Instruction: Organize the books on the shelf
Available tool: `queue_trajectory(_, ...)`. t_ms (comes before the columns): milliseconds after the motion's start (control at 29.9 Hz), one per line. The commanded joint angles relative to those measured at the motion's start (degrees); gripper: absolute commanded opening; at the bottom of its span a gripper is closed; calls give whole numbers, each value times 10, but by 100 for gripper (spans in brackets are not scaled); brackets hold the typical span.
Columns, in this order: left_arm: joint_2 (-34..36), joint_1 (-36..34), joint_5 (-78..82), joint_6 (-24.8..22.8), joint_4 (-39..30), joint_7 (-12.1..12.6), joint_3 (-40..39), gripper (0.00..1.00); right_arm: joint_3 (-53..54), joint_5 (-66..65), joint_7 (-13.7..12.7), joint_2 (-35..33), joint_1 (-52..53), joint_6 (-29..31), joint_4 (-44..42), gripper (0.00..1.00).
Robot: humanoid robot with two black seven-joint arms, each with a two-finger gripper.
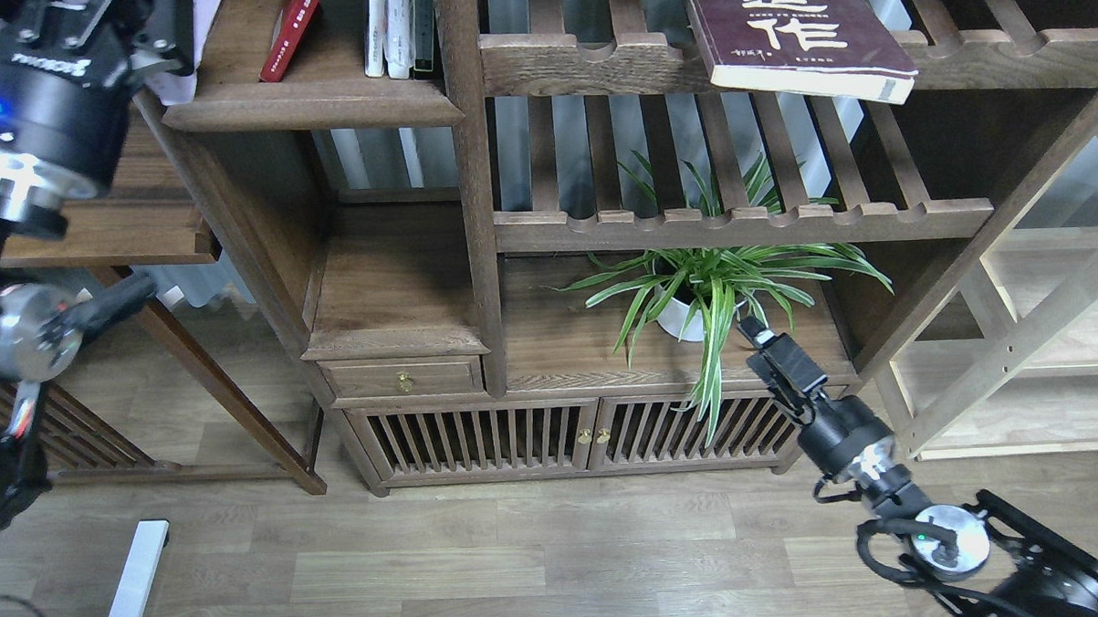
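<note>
A big dark-brown wooden bookcase fills the room, standing on a pale wood floor. Its flat dark-brown wooden shelf (313, 102) with the round front edge sits near the top left. A thin red paperback book (291, 30) leans there, tipped over to one side, likely because nothing holds it up on the left. Thin white-spined books (398, 26) stand straight just beside it. The left tool (151, 35) is up at the shelf's left end with a pale white-lavender book (194, 38) by it, so I think this book is going in there next. Most of that book and the tool tips are cut off by the top edge, so I cannot tell if the tool pinches it. The big maroon book with white Chinese writing (795, 30) lies flat on a slatted rack, sticking out over the rail. The right tool (758, 330) waits low by a green potted plant (703, 285); it is too dark and small to tell if it is spread.
</note>
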Motion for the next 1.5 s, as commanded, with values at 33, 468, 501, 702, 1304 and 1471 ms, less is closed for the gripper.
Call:
queue_trajectory(33, -2, -78, 3, 85, 49, 0, 78, 0, 0, 0, 0, -23, -9, 0, 0, 99)
queue_trajectory(468, -13, -154, -3, 113, 166, -14, 113, 0, 1, 1, 1, -41, -31, 0, 0, 99)
queue_trajectory(501, -15, -159, -4, 111, 174, -18, 114, 0, 1, 1, 1, -41, -32, 0, 0, 99)
queue_trajectory(702, -40, -214, -29, 106, 259, -61, 148, 0, 2, 1, 1, -41, -33, 0, 1, 99)
queue_trajectory(1304, -42, -322, -152, 63, 448, -151, 262, 0, 1, 0, 0, -48, -55, 0, 1, 99)
queue_trajectory(1471, -44, -330, -155, 34, 486, -157, 264, 0, 0, 0, -2, -50, -54, 0, 1, 99)
